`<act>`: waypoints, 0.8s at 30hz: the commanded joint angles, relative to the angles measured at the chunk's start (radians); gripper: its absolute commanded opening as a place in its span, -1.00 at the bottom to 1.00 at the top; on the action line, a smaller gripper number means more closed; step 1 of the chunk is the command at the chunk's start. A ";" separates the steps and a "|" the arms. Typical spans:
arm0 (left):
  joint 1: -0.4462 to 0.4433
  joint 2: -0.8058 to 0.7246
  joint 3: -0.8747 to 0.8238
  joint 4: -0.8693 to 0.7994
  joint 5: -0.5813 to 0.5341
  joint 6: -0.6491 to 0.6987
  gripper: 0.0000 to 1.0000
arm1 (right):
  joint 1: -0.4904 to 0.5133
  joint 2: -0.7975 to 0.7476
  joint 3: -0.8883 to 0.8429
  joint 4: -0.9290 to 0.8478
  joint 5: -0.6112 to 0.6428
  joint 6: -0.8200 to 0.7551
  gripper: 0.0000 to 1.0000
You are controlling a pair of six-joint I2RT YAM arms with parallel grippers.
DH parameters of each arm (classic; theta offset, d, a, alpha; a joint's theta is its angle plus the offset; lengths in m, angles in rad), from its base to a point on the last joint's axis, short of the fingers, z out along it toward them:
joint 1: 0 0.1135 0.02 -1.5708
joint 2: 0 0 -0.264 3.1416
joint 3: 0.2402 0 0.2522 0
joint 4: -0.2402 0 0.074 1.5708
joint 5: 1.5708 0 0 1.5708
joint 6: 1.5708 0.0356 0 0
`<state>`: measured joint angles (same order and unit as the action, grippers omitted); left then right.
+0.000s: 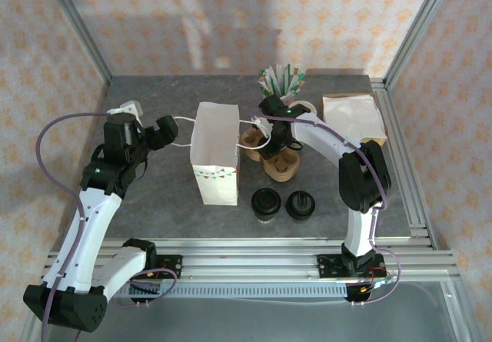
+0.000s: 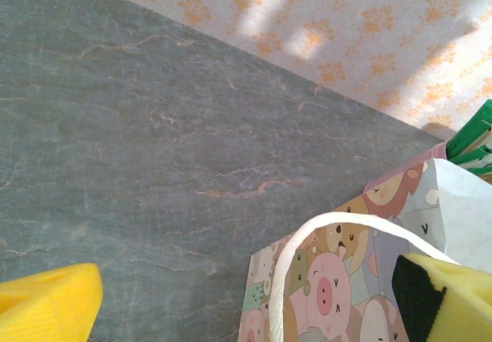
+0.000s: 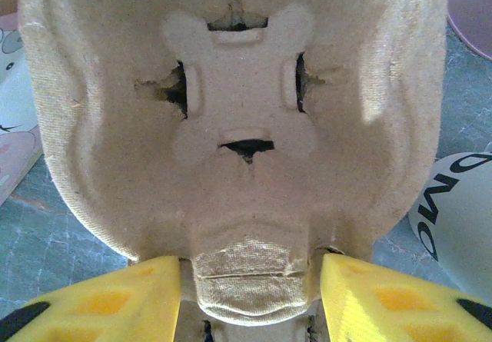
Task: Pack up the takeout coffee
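Observation:
The takeout coffee [image 1: 266, 202], a pale cup under a black lid, stands on the table to the right of the white paper bag [image 1: 215, 157]; no gripper is near it. My left gripper [image 1: 169, 130] is open beside the bag's left handle. In the left wrist view the yellow fingers [image 2: 48, 305] stand far apart, with the white handle loop [image 2: 304, 259] and the bag's cartoon-animal side [image 2: 338, 288] between them. My right gripper [image 1: 270, 136] is shut on the brown pulp cup carrier [image 1: 278, 160]; the carrier's centre ridge [image 3: 250, 280] sits between the two yellow pads [image 3: 115, 303].
A lower black lid piece [image 1: 300, 205] lies right of the coffee. A holder of green-and-white sticks [image 1: 283, 84] stands at the back, with a flat pale bag [image 1: 354, 117] at the back right. A white rounded object with black lettering [image 3: 453, 223] sits right of the carrier.

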<state>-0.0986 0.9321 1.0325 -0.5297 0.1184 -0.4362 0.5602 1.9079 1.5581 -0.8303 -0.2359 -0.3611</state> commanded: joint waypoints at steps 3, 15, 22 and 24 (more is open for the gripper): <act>-0.010 0.002 0.028 -0.014 -0.008 0.023 0.97 | 0.017 0.014 0.012 0.010 0.040 -0.010 -0.11; -0.010 -0.004 0.028 -0.015 -0.012 0.022 0.96 | 0.023 -0.125 -0.032 0.005 0.027 0.070 -0.21; -0.009 -0.008 0.028 -0.015 -0.016 0.023 0.97 | 0.024 -0.242 -0.077 -0.001 0.051 0.146 -0.22; -0.010 -0.010 0.028 -0.015 -0.019 0.023 0.96 | 0.021 -0.264 -0.079 -0.017 0.068 0.182 -0.23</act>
<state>-0.0986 0.9321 1.0325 -0.5301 0.1181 -0.4362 0.5774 1.6932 1.4971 -0.8230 -0.2050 -0.2459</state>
